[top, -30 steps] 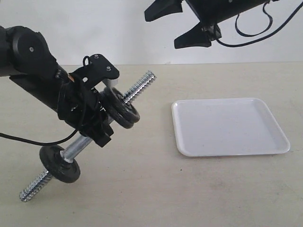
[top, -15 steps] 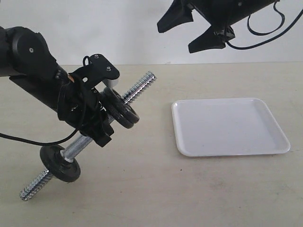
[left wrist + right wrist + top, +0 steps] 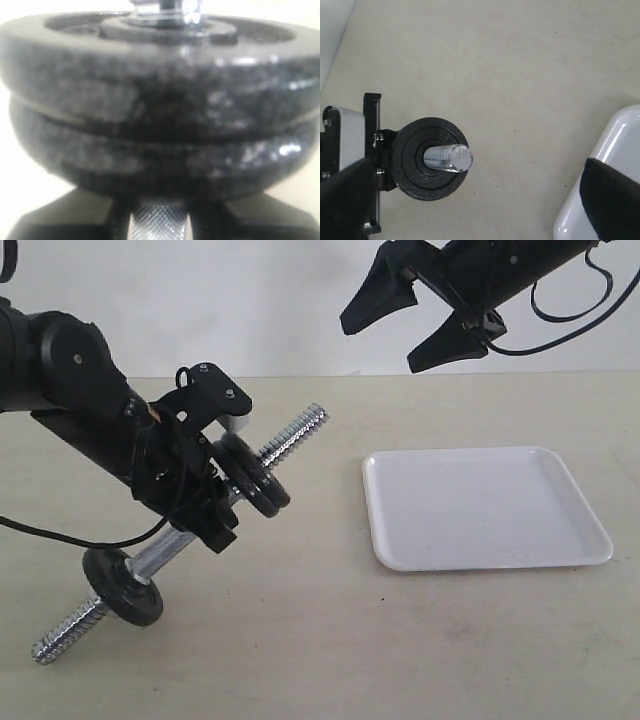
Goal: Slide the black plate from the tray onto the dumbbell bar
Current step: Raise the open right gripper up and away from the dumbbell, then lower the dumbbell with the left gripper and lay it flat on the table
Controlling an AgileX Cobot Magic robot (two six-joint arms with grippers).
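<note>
I have the left gripper (image 3: 205,502) clamped on the dumbbell bar (image 3: 292,433); its long axis slants low-left to upper-right; the black plate (image 3: 262,480) sits threaded on it beside the fingers; right gripper (image 3: 408,324) hangs aloft, spread wide.

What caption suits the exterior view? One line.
Left gripper holds the tilted dumbbell bar, two black plates stacked beside it; right gripper hangs open near the white tray.

no readable text, label, brand or number shows on anything.

A black plate (image 3: 407,167) on the dumbbell bar (image 3: 447,158), threaded end foremost, the tray (image 3: 612,140) well apart.
</note>
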